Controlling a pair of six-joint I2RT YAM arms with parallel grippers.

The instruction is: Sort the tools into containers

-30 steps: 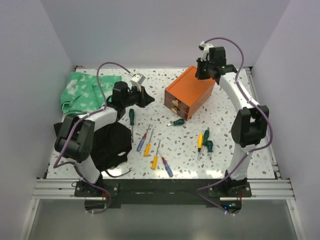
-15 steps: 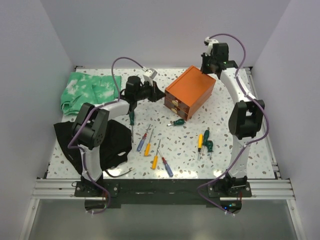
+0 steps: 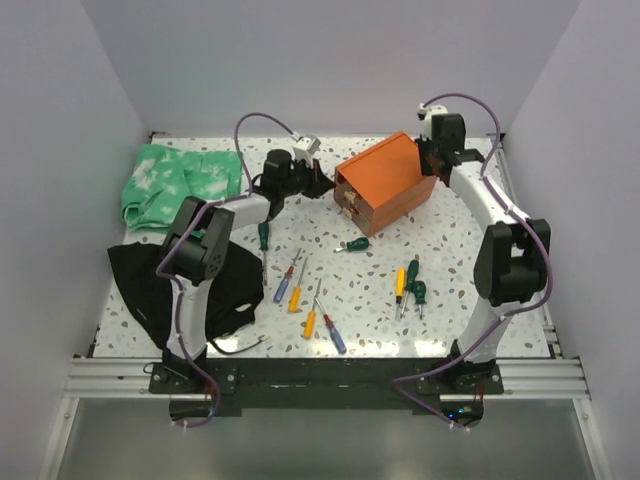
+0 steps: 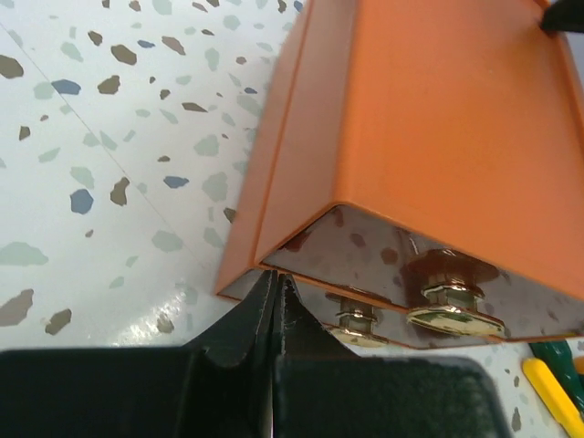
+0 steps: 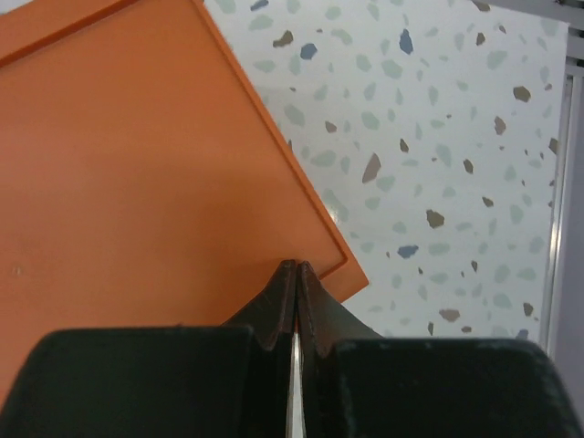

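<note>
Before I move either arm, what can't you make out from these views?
- Drawer contents: the chest drawers look shut in every view.
- Lower drawer front: left wrist view, cut off behind the left gripper.
- Whether the right gripper touches the chest: right wrist view, tips overlap its corner.
- Anything under the black cloth: top view.
- Tips of the screwdrivers: top view, too small.

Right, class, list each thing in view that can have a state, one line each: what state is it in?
Orange chest, drawers pushed in.
Left claw, shut, tips at the chest's front left edge.
Right claw, shut, tips at a top corner of the chest.
Screwdrivers, lying loose on the table, none in the chest.
Green cloth, crumpled.
Black cloth, crumpled.
</note>
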